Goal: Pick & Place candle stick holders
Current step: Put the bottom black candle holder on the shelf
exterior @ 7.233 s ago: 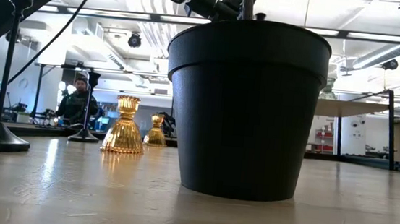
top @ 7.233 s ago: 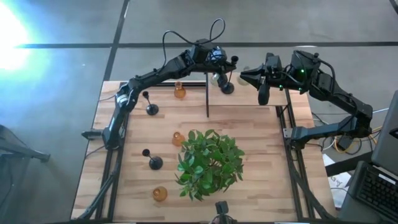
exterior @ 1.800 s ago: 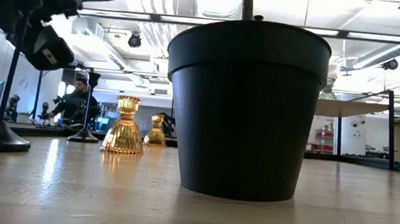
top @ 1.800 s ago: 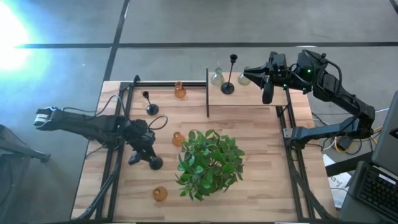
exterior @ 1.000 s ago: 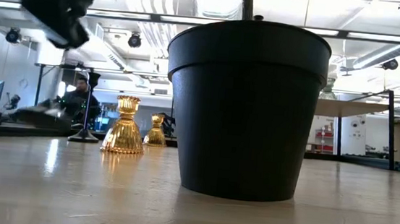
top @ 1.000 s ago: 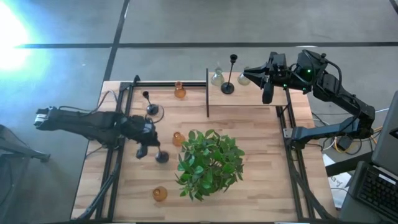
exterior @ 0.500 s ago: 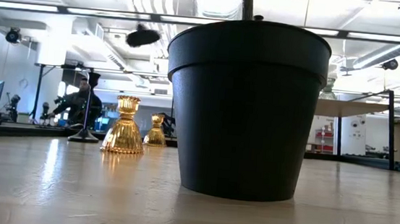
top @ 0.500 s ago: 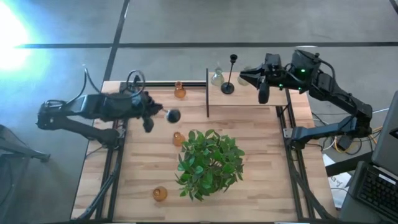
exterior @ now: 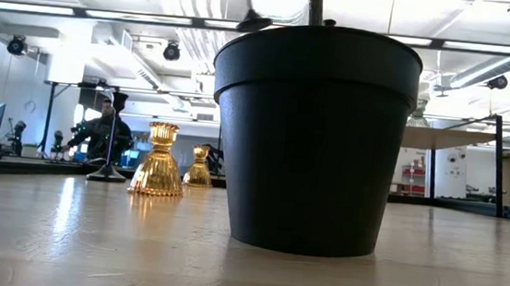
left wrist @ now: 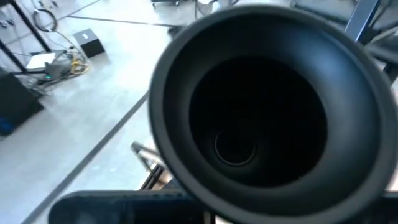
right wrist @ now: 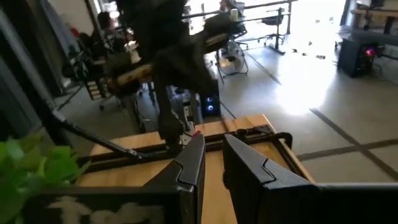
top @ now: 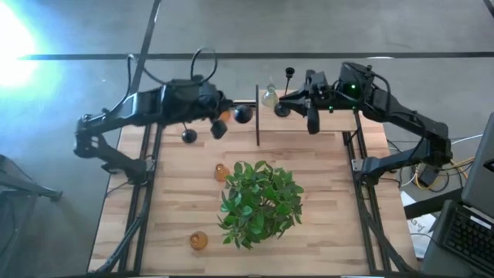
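High view shows the left gripper with fingers clenched on a black candle holder, carried above the counter near the upright divider, which its base could clip.

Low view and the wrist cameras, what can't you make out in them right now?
- Low view: the plant pot blocks the table behind it.
- Left wrist view: the black holder's open cup fills the picture, hiding the left gripper's fingers.
- Right wrist view: no holder shows beyond the right gripper.
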